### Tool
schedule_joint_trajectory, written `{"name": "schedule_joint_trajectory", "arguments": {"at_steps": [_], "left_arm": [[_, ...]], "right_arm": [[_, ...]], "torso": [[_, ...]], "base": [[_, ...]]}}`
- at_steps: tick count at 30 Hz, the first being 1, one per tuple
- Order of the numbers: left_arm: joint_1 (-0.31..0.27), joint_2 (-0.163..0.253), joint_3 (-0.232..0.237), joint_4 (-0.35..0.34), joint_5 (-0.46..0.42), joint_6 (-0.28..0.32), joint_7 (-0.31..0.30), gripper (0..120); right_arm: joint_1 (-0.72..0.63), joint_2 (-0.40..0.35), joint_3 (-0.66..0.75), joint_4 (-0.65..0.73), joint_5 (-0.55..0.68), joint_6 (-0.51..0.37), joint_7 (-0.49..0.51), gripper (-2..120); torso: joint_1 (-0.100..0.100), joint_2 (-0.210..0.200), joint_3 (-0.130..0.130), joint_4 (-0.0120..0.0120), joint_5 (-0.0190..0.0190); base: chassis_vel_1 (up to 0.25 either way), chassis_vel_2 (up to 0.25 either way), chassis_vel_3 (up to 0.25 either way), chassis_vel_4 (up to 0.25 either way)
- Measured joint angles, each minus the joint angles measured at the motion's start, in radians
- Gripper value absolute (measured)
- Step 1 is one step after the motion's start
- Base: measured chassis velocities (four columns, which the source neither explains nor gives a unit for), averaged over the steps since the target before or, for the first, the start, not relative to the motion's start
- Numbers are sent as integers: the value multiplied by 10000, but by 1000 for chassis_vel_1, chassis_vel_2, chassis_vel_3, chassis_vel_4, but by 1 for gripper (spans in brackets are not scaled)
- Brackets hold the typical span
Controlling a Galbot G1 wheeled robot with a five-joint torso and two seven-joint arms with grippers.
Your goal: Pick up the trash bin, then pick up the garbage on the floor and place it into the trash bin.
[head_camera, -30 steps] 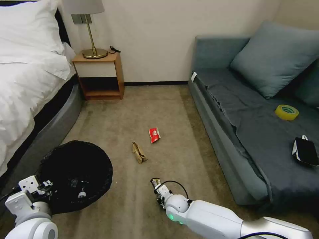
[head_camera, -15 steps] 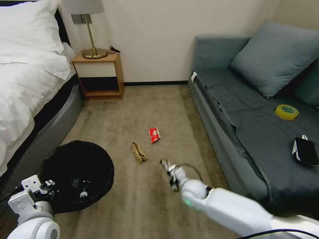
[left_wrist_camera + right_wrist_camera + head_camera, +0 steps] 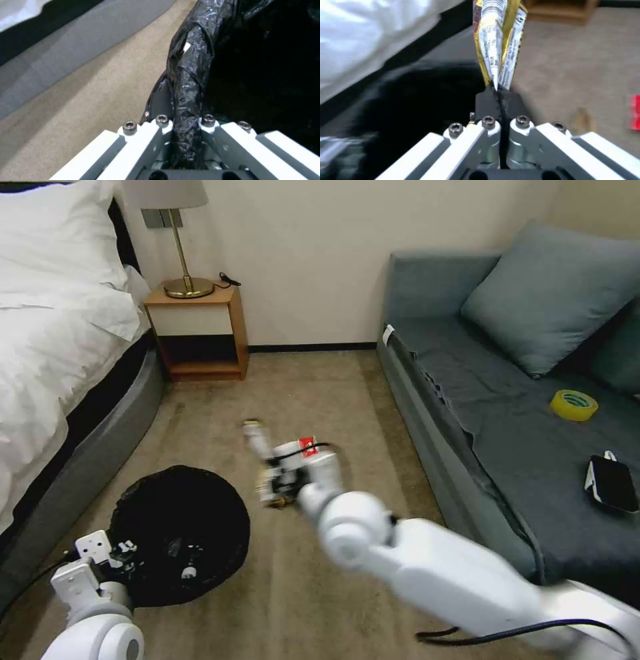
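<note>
Trash bin (image 3: 190, 75) rim clamped (left gripper (image 3: 185, 122)); right gripper (image 3: 498, 96) pinches yellow wrapper (image 3: 498, 42).

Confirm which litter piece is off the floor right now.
The long yellow wrapper, pinched in the right gripper. The red snack packet and tan paper wrapper lie on the carpet.
</note>
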Motion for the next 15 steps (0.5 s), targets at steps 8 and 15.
{"name": "schedule_joint_trajectory", "arguments": {"at_steps": [8, 15], "left_arm": [[-51, -172, 167, 6, 87, 1, -24, 2], [-77, -227, 177, -18, 109, 7, -35, 2]], "right_arm": [[-57, 715, -1248, -476, -123, 208, 341, 0], [-221, 634, -1647, -527, -318, 225, 325, 10]], "torso": [[0, 0, 0, -4, 1], [0, 0, 1, -5, 2]], "base": [[0, 0, 0, 0], [0, 0, 0, 0]]}}
